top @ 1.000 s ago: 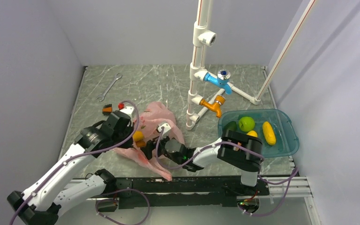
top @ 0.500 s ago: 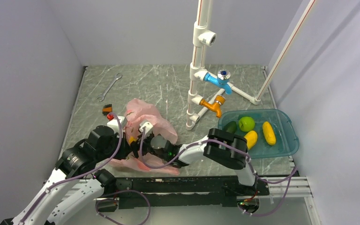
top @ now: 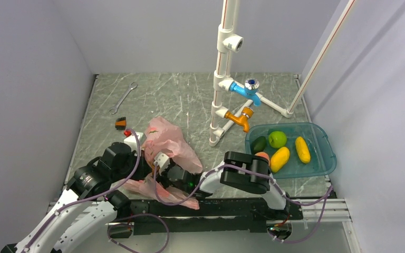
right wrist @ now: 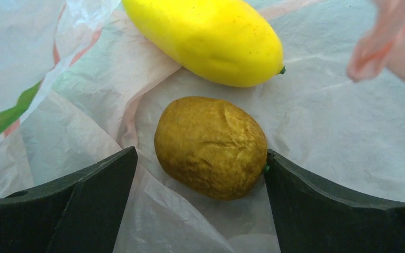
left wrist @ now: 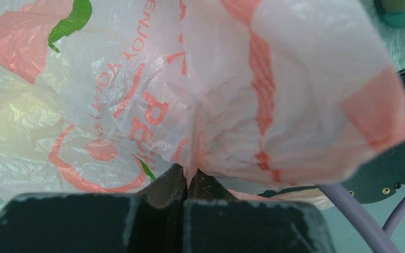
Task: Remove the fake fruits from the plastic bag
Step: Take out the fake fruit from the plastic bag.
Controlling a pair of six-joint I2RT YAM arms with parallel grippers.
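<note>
The pink plastic bag (top: pixel 167 141) lies at the table's front left and fills the left wrist view (left wrist: pixel 190 95). My left gripper (left wrist: pixel 188 178) is shut on a fold of the bag and holds it up. My right gripper (right wrist: pixel 200 174) is open inside the bag (right wrist: pixel 337 121), its jaws on either side of a small brown fruit (right wrist: pixel 211 146), the right jaw touching it. A yellow mango (right wrist: pixel 205 37) lies just beyond the brown fruit. In the top view my right gripper (top: pixel 164 167) reaches into the bag. A green apple (top: pixel 277 139), avocado (top: pixel 259 143), peach (top: pixel 263 156) and two mangoes (top: pixel 279 158) lie in the teal tub (top: pixel 324 163).
A white pipe stand with blue and orange taps (top: pixel 237 105) stands behind the bag. A wrench (top: pixel 122 98) lies at the back left, a small brush (top: pixel 120 124) and a red bit (top: pixel 127 132) beside the bag. Grey walls close in both sides.
My left gripper has pulled back toward the near side, holding the bag. My right gripper has moved left, deeper into the bag. A peach now shows in the tub behind the right arm.
</note>
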